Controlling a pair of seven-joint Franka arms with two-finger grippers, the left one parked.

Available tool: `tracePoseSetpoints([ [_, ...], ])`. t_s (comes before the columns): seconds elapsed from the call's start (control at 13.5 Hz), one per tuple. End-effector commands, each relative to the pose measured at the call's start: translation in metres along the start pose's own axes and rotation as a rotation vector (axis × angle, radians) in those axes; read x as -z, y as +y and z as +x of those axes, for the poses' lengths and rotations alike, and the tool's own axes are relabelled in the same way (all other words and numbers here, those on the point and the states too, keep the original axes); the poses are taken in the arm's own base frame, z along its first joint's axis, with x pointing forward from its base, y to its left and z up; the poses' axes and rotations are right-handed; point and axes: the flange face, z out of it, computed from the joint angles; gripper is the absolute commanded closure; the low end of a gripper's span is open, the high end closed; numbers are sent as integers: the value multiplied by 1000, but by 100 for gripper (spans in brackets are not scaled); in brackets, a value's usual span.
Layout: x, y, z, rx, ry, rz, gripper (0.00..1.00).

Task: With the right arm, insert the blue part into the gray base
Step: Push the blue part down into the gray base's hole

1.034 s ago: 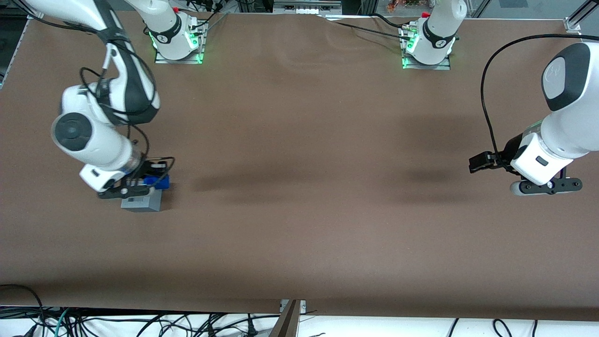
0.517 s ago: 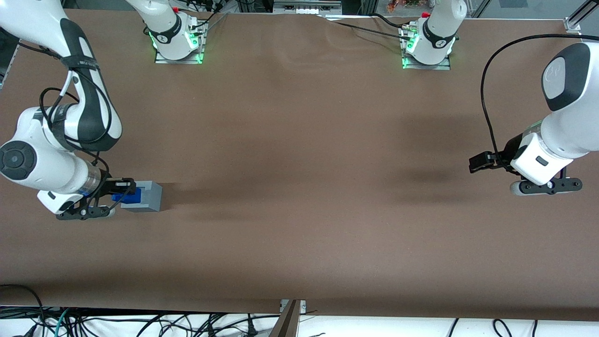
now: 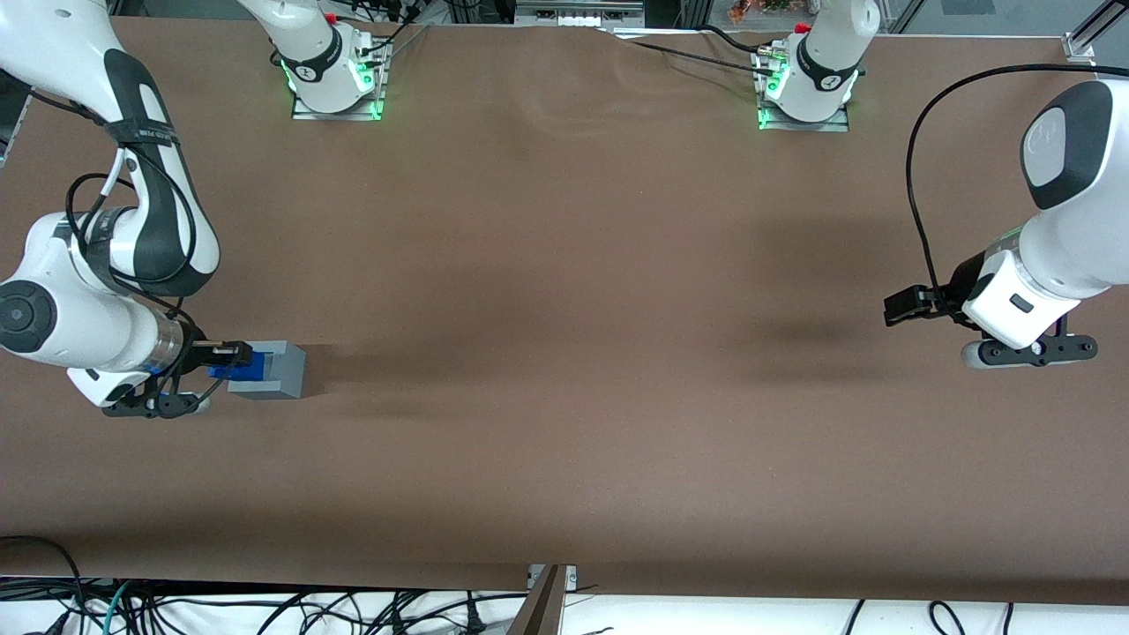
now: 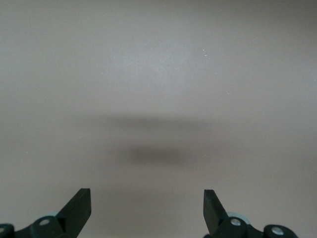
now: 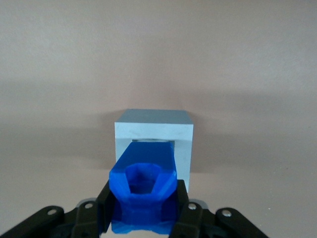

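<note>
The blue part (image 5: 145, 191) sits gripped between the two black fingers (image 5: 185, 208) of the hand (image 5: 144, 215), which is closed on its lower body from both sides. In the right wrist view its hollow, faceted end faces the camera, and its other end reaches into the square recess in the open face of the gray base (image 5: 153, 144); how deep it goes cannot be told. In the front view the blue part (image 3: 231, 369) shows as a small bright patch just ahead of the hand (image 3: 216, 362), touching the gray base (image 3: 275, 370) on the side nearest the hand.

The gray base rests on the brown tabletop (image 3: 564, 353), directly ahead of the fingertips, with the blue part between the two. It stands square to the hand, its recessed face turned toward it, and casts a soft shadow on the tabletop away from the hand.

The right arm (image 3: 106, 265) bends down over the working arm's end of the tabletop, its wrist well above the surface, and the hand points almost straight down toward the base.
</note>
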Motion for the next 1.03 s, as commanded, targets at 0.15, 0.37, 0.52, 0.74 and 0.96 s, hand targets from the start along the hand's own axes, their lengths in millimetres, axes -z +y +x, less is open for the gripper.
tracePoseSetpoints([
  [0.15, -8, 2, -6, -2, -21, 22, 82],
  [0.37, -11, 3, -6, -3, -21, 22, 82],
  [0.52, -11, 4, -5, -5, -15, 23, 82],
  [0.74, -10, 8, -4, -11, -6, 22, 82],
  [0.96, -15, 8, -3, -12, -4, 25, 82],
])
